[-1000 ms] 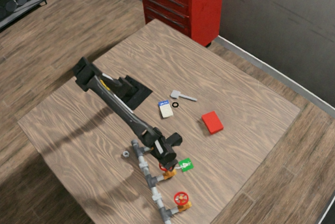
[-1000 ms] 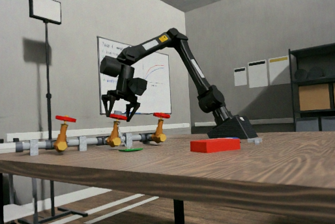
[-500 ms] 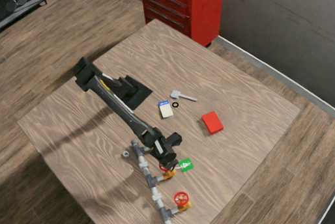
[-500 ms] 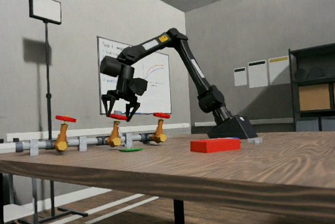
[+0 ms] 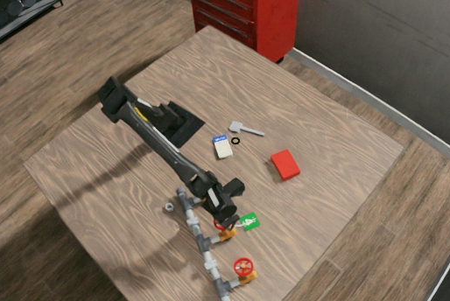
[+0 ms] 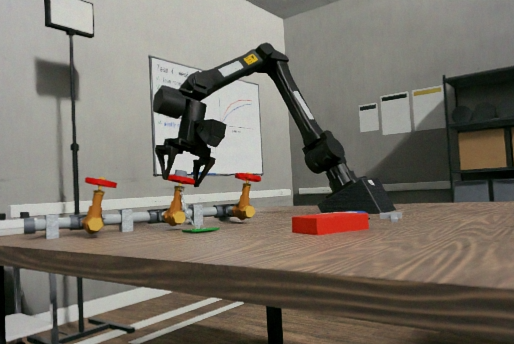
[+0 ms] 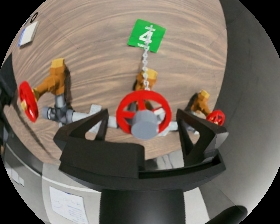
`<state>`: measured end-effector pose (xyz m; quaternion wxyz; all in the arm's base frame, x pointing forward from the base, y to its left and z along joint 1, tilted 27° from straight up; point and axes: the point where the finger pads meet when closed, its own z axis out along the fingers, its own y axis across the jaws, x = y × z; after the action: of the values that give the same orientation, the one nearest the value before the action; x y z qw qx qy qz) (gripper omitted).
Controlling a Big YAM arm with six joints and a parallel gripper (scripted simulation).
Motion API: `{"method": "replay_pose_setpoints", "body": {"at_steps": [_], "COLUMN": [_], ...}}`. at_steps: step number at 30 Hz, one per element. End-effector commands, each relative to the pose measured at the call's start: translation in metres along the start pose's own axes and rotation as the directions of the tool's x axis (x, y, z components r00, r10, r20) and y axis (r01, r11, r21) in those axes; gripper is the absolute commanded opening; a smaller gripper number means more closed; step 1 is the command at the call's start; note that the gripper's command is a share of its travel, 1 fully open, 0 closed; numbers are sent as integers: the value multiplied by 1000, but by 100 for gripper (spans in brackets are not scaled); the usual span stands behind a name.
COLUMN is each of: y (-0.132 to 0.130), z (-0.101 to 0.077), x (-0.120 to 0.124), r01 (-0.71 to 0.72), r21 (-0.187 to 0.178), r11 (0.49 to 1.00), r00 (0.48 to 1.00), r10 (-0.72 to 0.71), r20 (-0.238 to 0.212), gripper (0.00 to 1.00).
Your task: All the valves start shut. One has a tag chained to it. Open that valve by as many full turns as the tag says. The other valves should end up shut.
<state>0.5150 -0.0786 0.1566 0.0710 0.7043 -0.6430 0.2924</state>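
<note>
A grey pipe (image 5: pixel 201 238) along the table's near edge carries three brass valves with red handwheels. The middle valve (image 6: pixel 180 179) has a green tag (image 5: pixel 249 221) chained to it; the tag lies flat on the table and shows the number 4 in the wrist view (image 7: pixel 147 35). My gripper (image 6: pixel 183 172) is open, its fingers standing wide on either side of the middle handwheel (image 7: pixel 143 111) without gripping it. The left valve (image 6: pixel 100 182) and the right valve (image 6: pixel 247 177) stand apart on either side. In the top view one outer valve (image 5: pixel 243 259) shows; the arm hides most of the middle one.
A red block (image 5: pixel 285 164), a white and blue card (image 5: pixel 221 146), a black ring (image 5: pixel 235 141), a grey key-shaped part (image 5: pixel 245 128) and a grey nut (image 5: pixel 167 205) lie on the table. The arm's black base (image 5: pixel 177 120) sits at the back. A red cabinet (image 5: pixel 247 22) stands beyond.
</note>
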Motion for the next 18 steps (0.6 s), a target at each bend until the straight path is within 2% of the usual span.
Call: {"method": "replay_pose_setpoints", "body": {"at_steps": [1, 6, 10, 12, 15, 18], "y": [-12, -12, -11, -11, -10, -9], "z": [-7, -7, -7, -7, -7, -7], "x": [5, 5, 5, 5, 5, 5], "r01": [-76, -238, -435, -435, -602, -764], "r21": [27, 27, 25, 25, 17, 14], "r11": [997, 971, 900, 900, 798, 645], "r00": [997, 971, 900, 900, 798, 645], "r10": [76, 238, 435, 435, 602, 764], "r20": [0, 4, 8, 8, 8, 11], "gripper": [100, 100, 100, 100, 100, 100]}}
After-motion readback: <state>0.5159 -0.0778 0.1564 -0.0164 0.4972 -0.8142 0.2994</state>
